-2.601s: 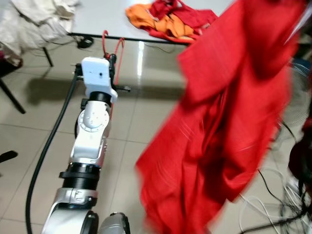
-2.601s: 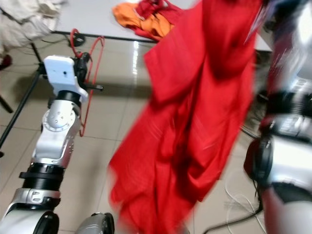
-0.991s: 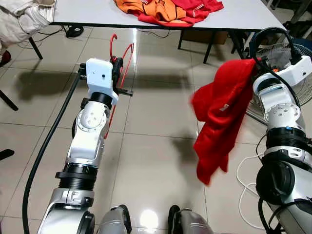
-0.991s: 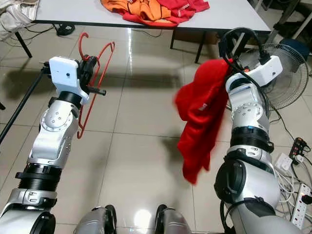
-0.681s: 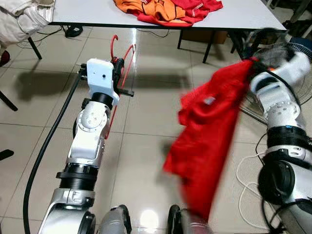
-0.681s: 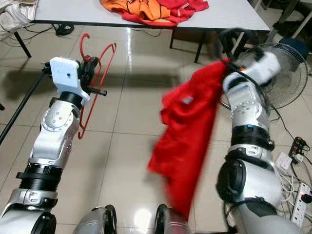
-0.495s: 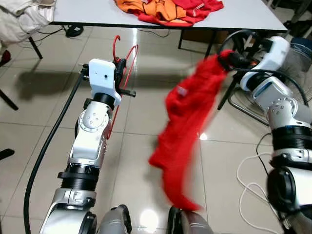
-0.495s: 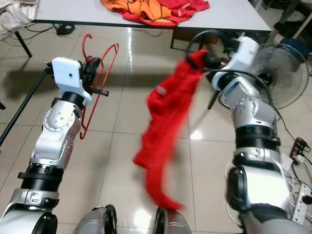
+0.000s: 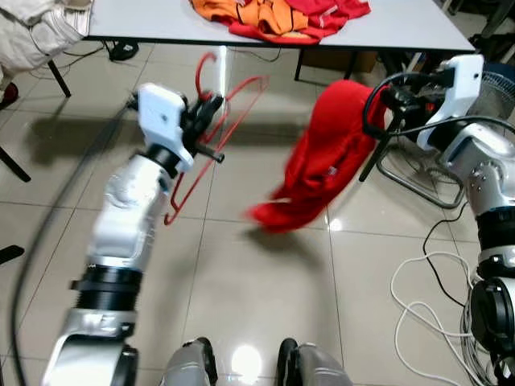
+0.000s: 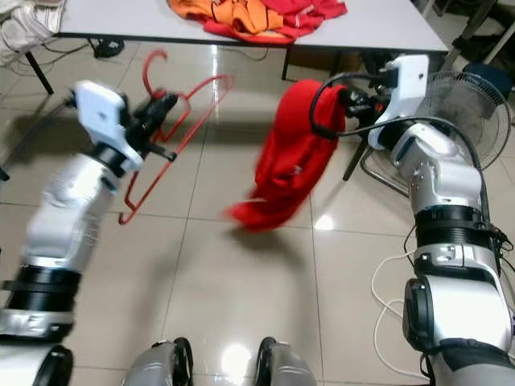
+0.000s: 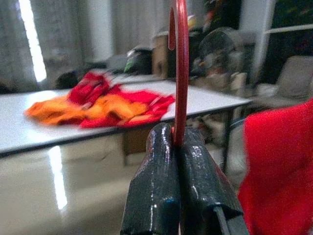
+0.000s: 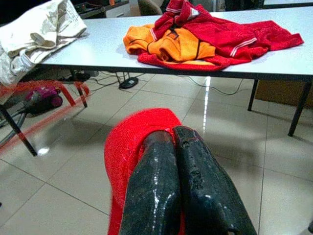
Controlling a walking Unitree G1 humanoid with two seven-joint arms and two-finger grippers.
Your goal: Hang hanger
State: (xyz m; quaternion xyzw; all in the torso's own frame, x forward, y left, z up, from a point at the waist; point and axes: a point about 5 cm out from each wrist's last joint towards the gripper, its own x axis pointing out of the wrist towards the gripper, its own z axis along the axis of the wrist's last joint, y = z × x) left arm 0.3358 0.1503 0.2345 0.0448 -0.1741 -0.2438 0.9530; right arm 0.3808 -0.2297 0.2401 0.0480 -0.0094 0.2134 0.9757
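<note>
The red hanger [image 9: 216, 129] is up in the air on the robot's left, tilted, over the tiled floor [image 9: 241, 305] and short of the tabletop [image 10: 378, 28]. The left gripper [image 11: 177, 147] has its jaws clenched on the wire of the hanger, near the hook, which curls upward in the left wrist view. Just across from it, near but apart, a red shirt [image 10: 290, 153] dangles from the right gripper [image 12: 172, 147], whose jaws are clamped tight on a fold of the cloth; the lower end of the shirt looks blurred and swung out sideways.

As a judgement of progress: both pieces are in hand, but the shirt is not yet on the hanger, and no rail or hook to hang it from can be made out. So threading the hanger into the shirt and the hanging itself both seem left to do.

Farther out, a heap of orange and red clothes [image 9: 282, 14] lies on the tabletop, pale cloth [image 10: 28, 24] sits at its far left end, a fan [image 10: 455, 104] stands behind the right arm, and white cables [image 9: 426, 297] trail on the floor.
</note>
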